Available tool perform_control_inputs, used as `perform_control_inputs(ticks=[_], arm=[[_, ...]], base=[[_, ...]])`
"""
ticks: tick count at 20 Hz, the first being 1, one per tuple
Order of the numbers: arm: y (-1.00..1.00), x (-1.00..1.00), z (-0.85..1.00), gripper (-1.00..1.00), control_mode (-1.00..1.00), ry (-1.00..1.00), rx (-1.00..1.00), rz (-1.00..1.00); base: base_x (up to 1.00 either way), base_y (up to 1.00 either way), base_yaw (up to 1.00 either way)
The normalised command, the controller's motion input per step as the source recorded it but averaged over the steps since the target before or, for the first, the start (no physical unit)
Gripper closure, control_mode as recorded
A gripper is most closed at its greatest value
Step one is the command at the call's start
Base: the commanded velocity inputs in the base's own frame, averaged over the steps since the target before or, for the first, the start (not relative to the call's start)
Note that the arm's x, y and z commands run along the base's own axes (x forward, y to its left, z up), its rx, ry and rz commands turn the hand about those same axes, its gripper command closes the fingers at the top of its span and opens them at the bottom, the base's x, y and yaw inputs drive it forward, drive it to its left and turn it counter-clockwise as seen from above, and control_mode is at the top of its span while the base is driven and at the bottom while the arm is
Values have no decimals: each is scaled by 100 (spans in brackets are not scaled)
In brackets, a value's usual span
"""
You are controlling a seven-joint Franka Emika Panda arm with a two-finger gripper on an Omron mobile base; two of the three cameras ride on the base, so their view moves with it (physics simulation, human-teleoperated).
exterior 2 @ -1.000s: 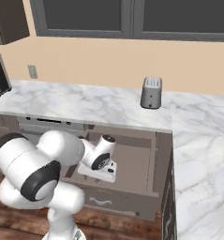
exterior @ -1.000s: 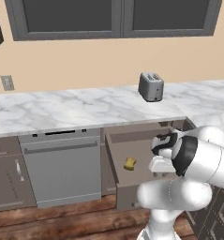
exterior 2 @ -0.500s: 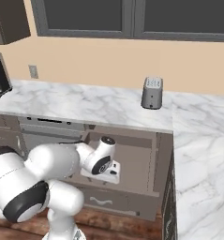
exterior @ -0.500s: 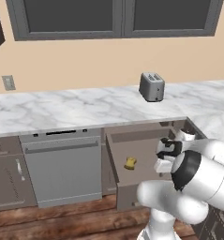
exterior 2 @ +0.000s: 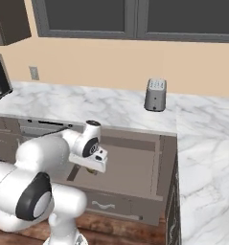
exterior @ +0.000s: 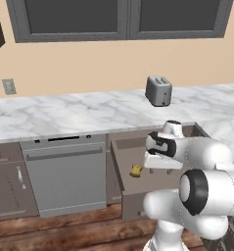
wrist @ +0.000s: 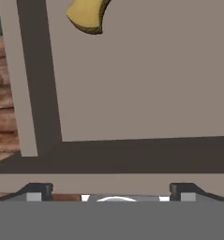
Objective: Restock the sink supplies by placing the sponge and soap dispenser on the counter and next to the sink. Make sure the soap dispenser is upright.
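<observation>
1. Since a second ago the arm has swung leftward over the open drawer (exterior: 123, 147), and the hand now hangs nearer the sponge (exterior: 136, 170) than it did.
2. Two dark finger tips (wrist: 38, 189) stand wide apart in the hand view with nothing between them, so the jaws are spread and empty.
3. That sponge (a yellow-ochre block) lies on the drawer floor close to the left wall; in the hand view it sits at the top edge (wrist: 88, 15), well apart from the finger tips.
4. From the left base view, the hand sits just right of the sponge, above the drawer.
5. Beyond the drawer runs the white marble counter (exterior: 64, 115), with a grey toaster (exterior: 158, 90) standing on it by the wall.
6. Left of the drawer is a grey dishwasher (exterior: 64, 174).
</observation>
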Motion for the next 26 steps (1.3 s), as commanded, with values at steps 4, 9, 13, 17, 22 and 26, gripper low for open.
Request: perform_control_inputs(ticks=[4,9,13,17,22,26], arm=[[20,62,-16,-100,-100,19,0,-8],[0,75,-23,-100,-100,15,0,-11],[4,63,-24,-100,-100,16,0,-13],[13,45,-38,-100,-100,15,0,-17],[1,23,-53,-100,-100,4,0,-15],[0,36,-34,-100,-100,1,0,-13]], base=[[0,0,0],[0,0,0],[0,0,0],[0,0,0],[0,0,0],[0,0,0]])
